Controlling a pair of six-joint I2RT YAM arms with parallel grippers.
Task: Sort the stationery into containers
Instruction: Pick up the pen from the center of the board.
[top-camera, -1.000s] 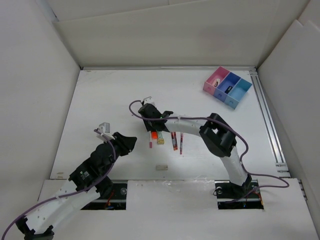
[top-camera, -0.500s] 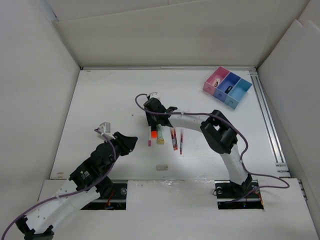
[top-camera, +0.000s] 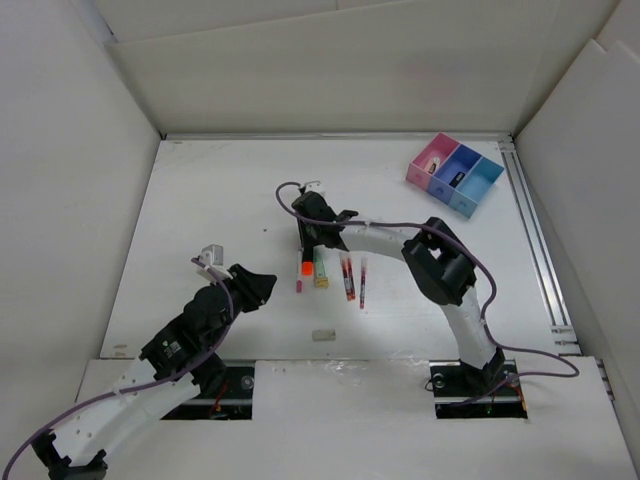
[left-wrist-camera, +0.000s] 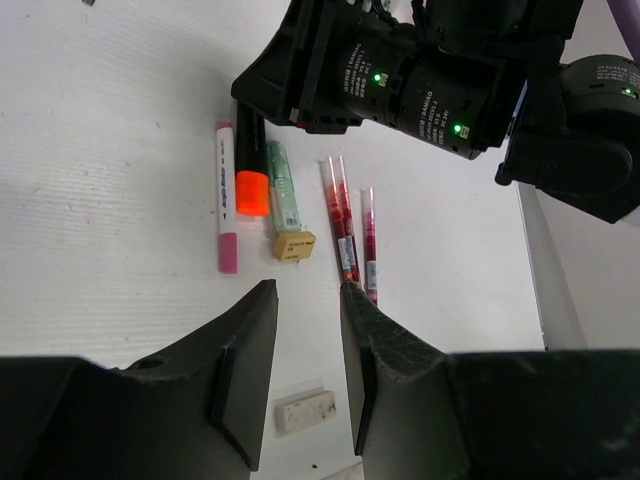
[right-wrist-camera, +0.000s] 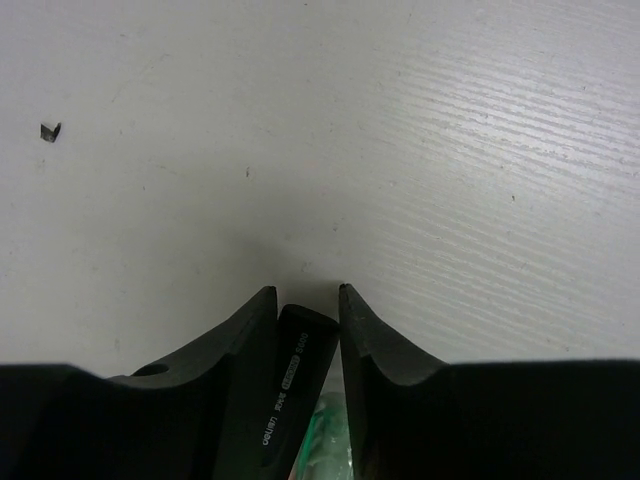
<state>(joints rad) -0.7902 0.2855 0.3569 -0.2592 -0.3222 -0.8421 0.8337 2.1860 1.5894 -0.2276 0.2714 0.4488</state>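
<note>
- Step in hand: pickup of one item from the loose cluster at mid-table. Judged early in the sort, since most of the stationery lies unsorted.
- Tool, right arm: the right gripper (right-wrist-camera: 303, 298) is lowered over the far end of the orange-capped marker (left-wrist-camera: 251, 178). Its jaws are drawn in on either side of the black barrel, and the right wrist view shows a gap to its right. Judged not yet a pinch on the marker, which lies flat on the table (top-camera: 200, 200).
- Tool, left arm: the left gripper (left-wrist-camera: 307, 295) hovers on the near side of the cluster, jaws partly spread, nothing between them.
- Cluster, left of the marker: a pink-and-white pen (left-wrist-camera: 227, 205), just beside it and parallel.
- Cluster, right of the marker: a green-bodied item (left-wrist-camera: 284, 205) with a tan end, just beside it. Beyond it lie two red pens (left-wrist-camera: 340, 215) touching each other, then a third red pen (left-wrist-camera: 369, 235) near them.
- Stray piece: a beige eraser block (left-wrist-camera: 305, 411), apart from the cluster, nearer the arm bases.
- Containers: the tray (top-camera: 482, 172) sits at the far right corner, well apart from the cluster. Its bins run pink, dark blue, light blue. Small things show in the pink and dark blue bins, too small to name.
- Next move calls for: closing the jaws on the marker, then a straight lift so the close neighbours are not dragged, then a carry across to the far right and a low release into one bin. Which bin suits markers cannot be told from here.
- Risk, judged: the grip will be at the barrel's end, so the marker may tip on lifting.
</note>
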